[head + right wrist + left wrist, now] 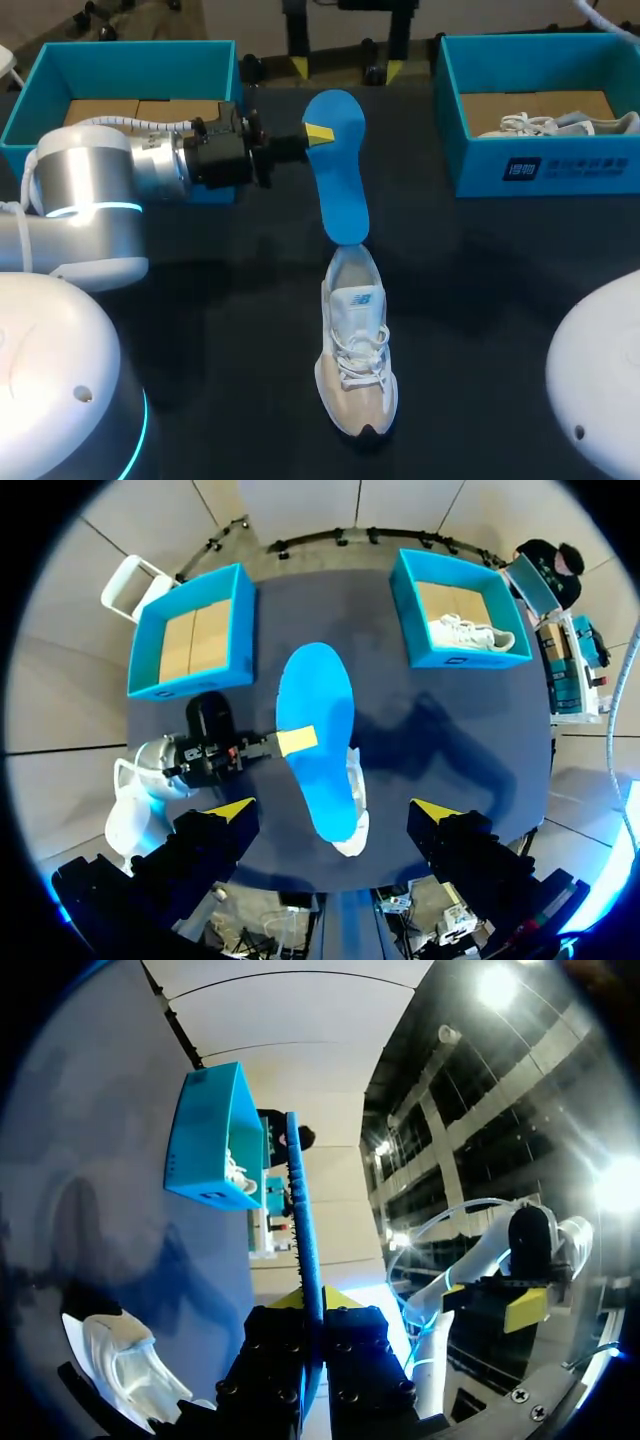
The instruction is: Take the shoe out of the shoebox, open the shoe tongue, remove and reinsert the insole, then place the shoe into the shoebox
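Observation:
A blue insole (338, 170) hangs in the air above the table, its lower tip high above a white and beige shoe (357, 345). My left gripper (316, 134) is shut on the insole's upper part; the left wrist view shows the insole (303, 1250) edge-on between the fingers, with the shoe (125, 1370) below. High over the table, my right gripper (330, 815) stands open with nothing in it, looking down on the insole (318, 740) and the shoe (355, 795) under it. The empty teal shoebox (40, 95) is at the back left.
A second teal shoebox (560, 165) at the back right holds another white shoe (555, 124). The same box (420, 630) appears in the right wrist view. Dark table (220, 300) lies open around the shoe.

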`<act>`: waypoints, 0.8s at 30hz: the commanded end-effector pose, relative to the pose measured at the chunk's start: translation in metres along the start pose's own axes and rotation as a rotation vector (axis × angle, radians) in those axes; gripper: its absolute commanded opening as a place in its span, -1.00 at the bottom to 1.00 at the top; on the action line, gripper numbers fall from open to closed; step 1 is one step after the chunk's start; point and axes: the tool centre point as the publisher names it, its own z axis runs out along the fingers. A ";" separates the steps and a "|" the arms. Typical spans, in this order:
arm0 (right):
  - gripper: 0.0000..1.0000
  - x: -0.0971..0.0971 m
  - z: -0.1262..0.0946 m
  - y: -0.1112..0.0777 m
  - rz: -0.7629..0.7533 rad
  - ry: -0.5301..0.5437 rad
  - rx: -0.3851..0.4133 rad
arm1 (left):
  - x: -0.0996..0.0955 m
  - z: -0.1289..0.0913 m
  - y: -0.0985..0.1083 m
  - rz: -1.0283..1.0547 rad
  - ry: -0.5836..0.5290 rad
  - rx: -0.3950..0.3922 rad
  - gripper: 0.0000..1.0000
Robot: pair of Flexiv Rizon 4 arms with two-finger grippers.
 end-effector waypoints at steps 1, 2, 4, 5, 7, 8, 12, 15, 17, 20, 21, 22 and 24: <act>1.00 -0.037 0.010 0.002 -0.012 0.432 0.021 | 0.000 -0.001 0.001 0.000 -0.002 0.001 -1.00; 1.00 -0.040 0.012 0.003 -0.011 0.458 0.031 | 0.000 -0.001 0.001 0.000 -0.002 0.001 -1.00; 1.00 -0.045 0.015 0.004 -0.015 0.534 0.037 | 0.000 -0.001 0.001 0.000 -0.002 0.001 -1.00; 1.00 -0.048 0.017 0.005 -0.015 0.559 0.043 | 0.000 -0.001 0.001 0.000 -0.002 0.001 -1.00; 1.00 -0.052 0.021 0.006 -0.020 0.635 0.048 | 0.000 -0.001 0.001 0.000 -0.002 0.001 -1.00; 1.00 -0.054 0.023 0.007 -0.023 0.661 0.049 | 0.000 -0.001 0.001 0.000 -0.002 0.001 -1.00; 1.00 -0.059 0.025 0.006 -0.040 0.783 0.048 | 0.000 -0.001 0.001 0.000 -0.002 0.001 -1.00; 1.00 -0.063 0.031 0.007 -0.045 0.873 0.052 | 0.000 -0.001 0.001 0.000 -0.002 0.001 -1.00; 1.00 -0.066 0.036 0.007 -0.038 0.931 0.054 | 0.000 -0.001 0.001 0.000 -0.002 0.001 -1.00; 1.00 -0.068 0.044 0.010 -0.044 1.042 0.071 | 0.000 -0.001 0.001 0.000 -0.002 0.001 -1.00; 1.00 -0.068 0.047 0.011 -0.051 1.077 0.082 | 0.000 -0.001 0.001 0.000 -0.002 0.001 -1.00; 1.00 -0.069 0.050 0.012 -0.059 1.125 0.081 | 0.000 -0.001 0.001 0.000 -0.002 0.001 -1.00; 1.00 -0.071 0.054 0.014 -0.059 1.161 0.098 | 0.000 -0.001 0.001 0.000 -0.002 0.001 -1.00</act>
